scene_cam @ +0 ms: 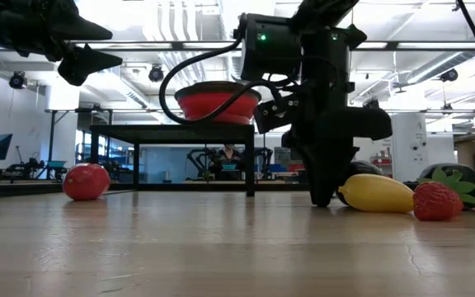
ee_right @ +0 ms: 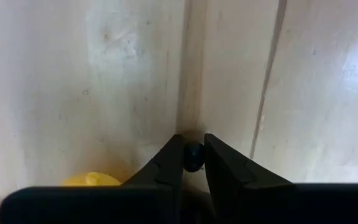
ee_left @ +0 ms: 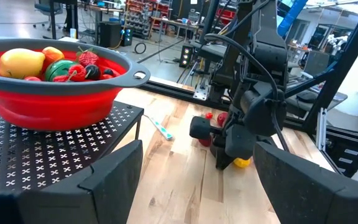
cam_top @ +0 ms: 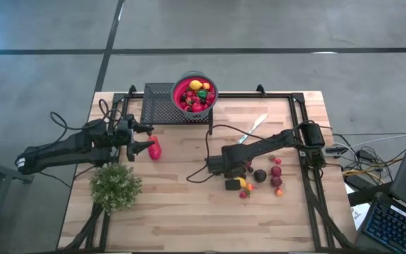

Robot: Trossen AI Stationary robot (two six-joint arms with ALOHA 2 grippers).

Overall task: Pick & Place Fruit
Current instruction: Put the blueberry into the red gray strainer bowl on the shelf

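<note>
High view: right gripper is lowered onto the table beside scattered fruit; red bowl on the black rack already holds fruit. Left gripper is parked near 1 large red piece.
Low view: right gripper tips touch the wood, next to a yellow fruit.
Left wrist view: left fingers are spread apart, nothing held.
Right wrist view: right fingers are pinched on a small dark berry.
Step judged: grasp. Next a lift is needed, then carry to the bowl.
</note>
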